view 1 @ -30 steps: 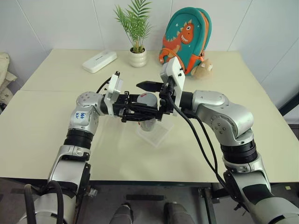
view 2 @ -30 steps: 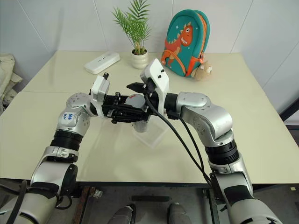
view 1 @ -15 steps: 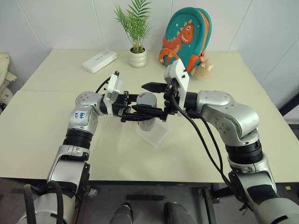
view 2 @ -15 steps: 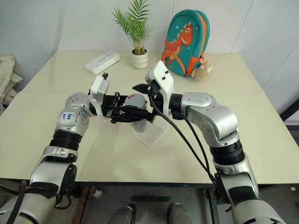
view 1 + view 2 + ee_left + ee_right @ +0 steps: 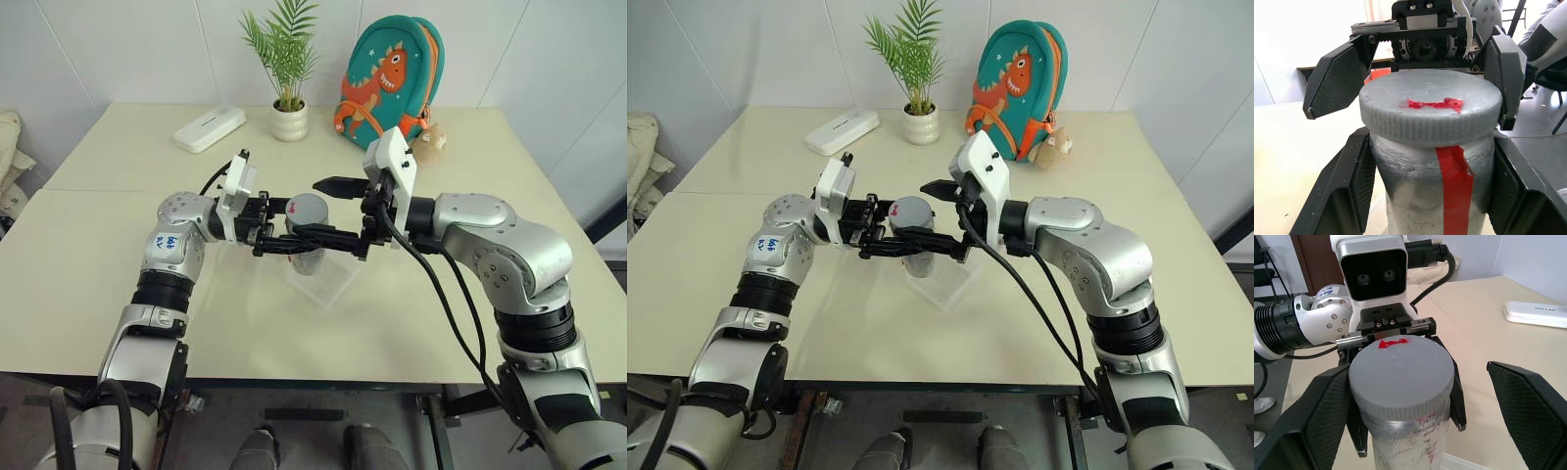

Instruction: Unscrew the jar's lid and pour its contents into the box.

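Unscrewing is just starting: left gripper (image 5: 284, 238) is squeezing the jar (image 5: 309, 257) over the box (image 5: 328, 284), right gripper (image 5: 328, 209) is waiting wide open and needs to pinch the lid (image 5: 308, 209).

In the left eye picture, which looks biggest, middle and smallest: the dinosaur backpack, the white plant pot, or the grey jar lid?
1. Teal dinosaur backpack, clearly biggest.
2 and 3. Small white plant pot and round grey screw lid look about alike; the lid sits nearer the camera, so I won't rank them.
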Action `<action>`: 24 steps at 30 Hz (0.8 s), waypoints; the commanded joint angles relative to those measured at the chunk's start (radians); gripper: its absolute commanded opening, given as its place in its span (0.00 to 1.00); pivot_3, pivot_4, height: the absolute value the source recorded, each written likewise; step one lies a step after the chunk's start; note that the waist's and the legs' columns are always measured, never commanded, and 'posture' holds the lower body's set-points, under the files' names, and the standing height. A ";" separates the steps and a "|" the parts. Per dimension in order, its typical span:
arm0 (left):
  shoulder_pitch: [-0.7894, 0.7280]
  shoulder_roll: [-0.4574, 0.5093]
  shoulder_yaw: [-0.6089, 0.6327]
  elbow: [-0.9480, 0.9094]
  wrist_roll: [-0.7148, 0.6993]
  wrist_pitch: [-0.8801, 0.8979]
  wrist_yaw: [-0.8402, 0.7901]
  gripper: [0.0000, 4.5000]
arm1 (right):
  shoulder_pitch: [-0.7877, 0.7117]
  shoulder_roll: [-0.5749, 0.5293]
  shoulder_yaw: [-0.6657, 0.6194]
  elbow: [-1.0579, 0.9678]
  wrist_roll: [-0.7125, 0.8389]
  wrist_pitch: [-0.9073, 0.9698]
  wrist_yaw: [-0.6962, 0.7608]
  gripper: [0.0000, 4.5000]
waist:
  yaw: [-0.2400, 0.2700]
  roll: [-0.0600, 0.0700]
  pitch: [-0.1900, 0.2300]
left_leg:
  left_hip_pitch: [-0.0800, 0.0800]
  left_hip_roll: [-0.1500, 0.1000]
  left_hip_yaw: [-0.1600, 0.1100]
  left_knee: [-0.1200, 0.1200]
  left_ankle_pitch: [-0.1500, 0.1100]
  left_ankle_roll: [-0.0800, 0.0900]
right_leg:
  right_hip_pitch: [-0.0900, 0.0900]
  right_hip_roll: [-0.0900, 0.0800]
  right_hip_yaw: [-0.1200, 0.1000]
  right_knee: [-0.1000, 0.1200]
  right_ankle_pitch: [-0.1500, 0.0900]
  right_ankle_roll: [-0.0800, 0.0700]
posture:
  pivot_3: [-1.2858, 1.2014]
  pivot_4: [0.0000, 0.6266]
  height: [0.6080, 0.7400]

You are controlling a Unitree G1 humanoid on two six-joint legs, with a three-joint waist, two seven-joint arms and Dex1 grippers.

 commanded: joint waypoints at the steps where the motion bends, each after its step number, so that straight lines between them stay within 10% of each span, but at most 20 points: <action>1: -0.012 0.008 0.010 -0.013 -0.011 -0.017 -0.060 0.57 | -0.001 -0.019 -0.051 -0.035 0.006 0.001 -0.022 1.00 | 0.000 0.000 0.000 | 0.000 0.000 0.000 0.000 0.000 0.000 | 0.000 0.000 0.000 0.000 0.000 0.000 | 0.52 0.24 1.00; 24: -0.019 0.003 0.008 0.001 -0.007 -0.023 -0.056 0.57 | 0.030 -0.087 -0.092 -0.092 0.035 0.054 -0.052 1.00 | 0.000 0.000 0.000 | 0.000 0.000 0.000 0.000 0.000 0.000 | 0.000 0.000 0.000 0.000 0.000 0.000 | 0.52 0.24 1.00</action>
